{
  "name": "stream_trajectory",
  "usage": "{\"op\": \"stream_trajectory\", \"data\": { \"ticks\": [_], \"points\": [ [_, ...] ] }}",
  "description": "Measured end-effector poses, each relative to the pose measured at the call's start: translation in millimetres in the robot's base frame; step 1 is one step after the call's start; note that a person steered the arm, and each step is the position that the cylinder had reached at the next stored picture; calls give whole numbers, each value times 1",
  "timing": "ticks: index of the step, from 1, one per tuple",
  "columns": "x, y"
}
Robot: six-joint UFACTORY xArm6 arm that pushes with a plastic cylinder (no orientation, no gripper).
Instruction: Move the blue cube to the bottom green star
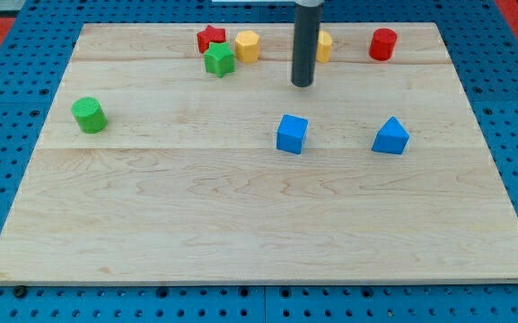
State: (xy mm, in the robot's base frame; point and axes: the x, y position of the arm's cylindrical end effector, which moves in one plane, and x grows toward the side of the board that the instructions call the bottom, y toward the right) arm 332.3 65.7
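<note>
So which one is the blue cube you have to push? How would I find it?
Start at the wooden board and find its middle. Just below my tip sits the blue cube. The other blue block, toward the view's right, has a pointed top, while the cube is boxy and flat-topped.

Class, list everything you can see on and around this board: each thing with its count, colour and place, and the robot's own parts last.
board: 1, pale wood, on blue pegboard
red star: 1, top, left of centre
green star: 1, below the red star
yellow hexagon: 1, right of the red star
yellow block: 1, partly behind the rod
red cylinder: 1, top right
green cylinder: 1, left
blue cube: 1, centre
blue prism: 1, right
my tip: 1, dark, above the blue cube, apart
</note>
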Motion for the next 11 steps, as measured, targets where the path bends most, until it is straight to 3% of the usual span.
{"op": "stream_trajectory", "data": {
  "ticks": [2,4,5,6,9,11],
  "points": [
    [40,4],
    [109,17],
    [108,-36],
    [74,-51],
    [-3,-59],
    [-10,-59]
  ]
}}
